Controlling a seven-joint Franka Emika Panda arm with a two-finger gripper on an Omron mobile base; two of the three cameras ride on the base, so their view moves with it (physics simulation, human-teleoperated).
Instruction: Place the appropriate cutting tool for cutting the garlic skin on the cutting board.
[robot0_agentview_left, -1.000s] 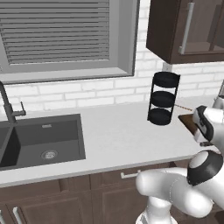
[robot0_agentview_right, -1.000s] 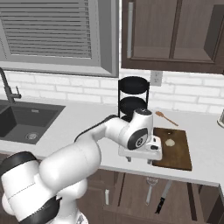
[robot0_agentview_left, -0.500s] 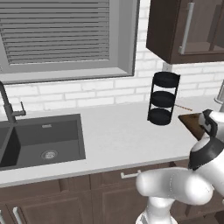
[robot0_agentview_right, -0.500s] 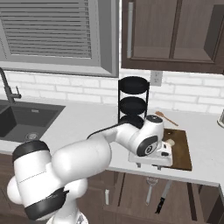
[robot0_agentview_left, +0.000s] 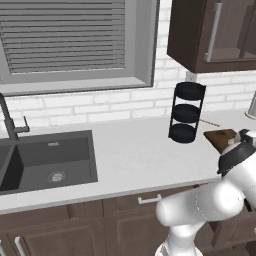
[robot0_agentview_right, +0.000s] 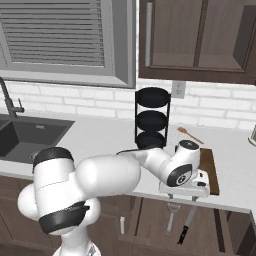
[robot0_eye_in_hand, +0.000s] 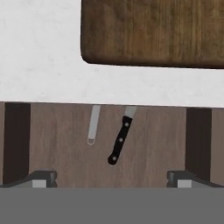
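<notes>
The dark brown cutting board (robot0_eye_in_hand: 153, 33) lies on the white counter, at the top of the hand view and to the right of the black rack (robot0_agentview_right: 152, 117). My arm partly hides the garlic. My gripper (robot0_eye_in_hand: 111, 179) is open and holds nothing. It hangs over the counter's front edge near the board (robot0_agentview_right: 210, 167), pointing down. Below it, an open drawer holds a black-handled knife (robot0_eye_in_hand: 120, 140), which also shows under the counter (robot0_agentview_right: 185, 227). A grey-handled utensil (robot0_eye_in_hand: 93, 124) lies just to the knife's left.
A wooden spoon (robot0_agentview_right: 189, 134) lies behind the board by the wall. The dark sink (robot0_agentview_left: 47, 157) and its faucet (robot0_agentview_left: 11, 122) are far to the left. Wall cabinets (robot0_agentview_right: 197, 37) hang above the rack.
My hand has travelled right, from beside the board's left end to the counter's front edge, and now looks down into the open drawer.
</notes>
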